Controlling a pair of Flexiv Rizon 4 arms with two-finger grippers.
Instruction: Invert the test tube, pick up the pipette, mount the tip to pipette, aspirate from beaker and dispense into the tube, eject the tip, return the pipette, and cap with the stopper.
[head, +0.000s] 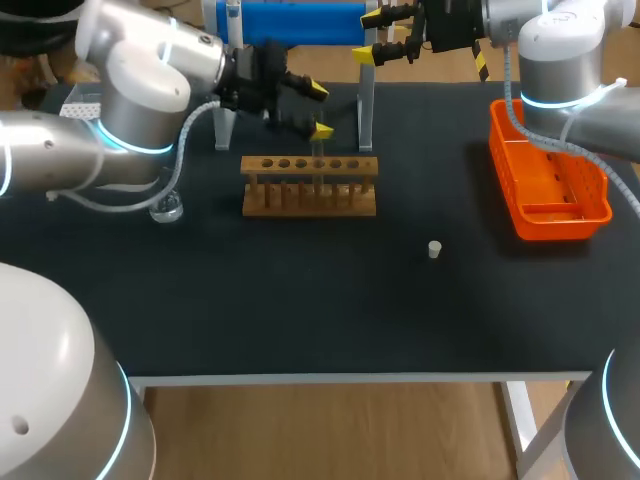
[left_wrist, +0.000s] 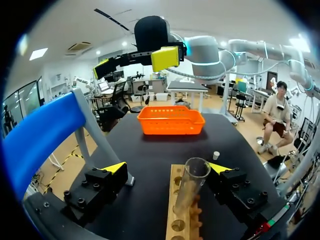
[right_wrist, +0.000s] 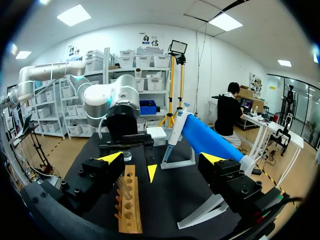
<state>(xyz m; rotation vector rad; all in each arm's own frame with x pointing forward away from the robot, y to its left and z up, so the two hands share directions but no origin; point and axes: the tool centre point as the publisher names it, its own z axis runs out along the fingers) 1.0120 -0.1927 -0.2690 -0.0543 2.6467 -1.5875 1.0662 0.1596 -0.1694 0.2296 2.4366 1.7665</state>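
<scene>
Left gripper (left_wrist: 166, 168): jaws apart, straddling the test tube (left_wrist: 192, 186), which stands mouth-up in the rack (head: 310, 205) at the table's (head: 300, 300) 12 o'clock. Right gripper (right_wrist: 161, 158): jaws apart, empty. Risk: the tube sits off-centre between the jaws, so closing could tilt it or drag the rack.

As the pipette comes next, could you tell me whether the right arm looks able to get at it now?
Probably yes: the right gripper is open, and the pipette sits unobstructed ahead of it at the blue stand's far end. The left arm, at the rack beside it, may crowd the approach.
</scene>
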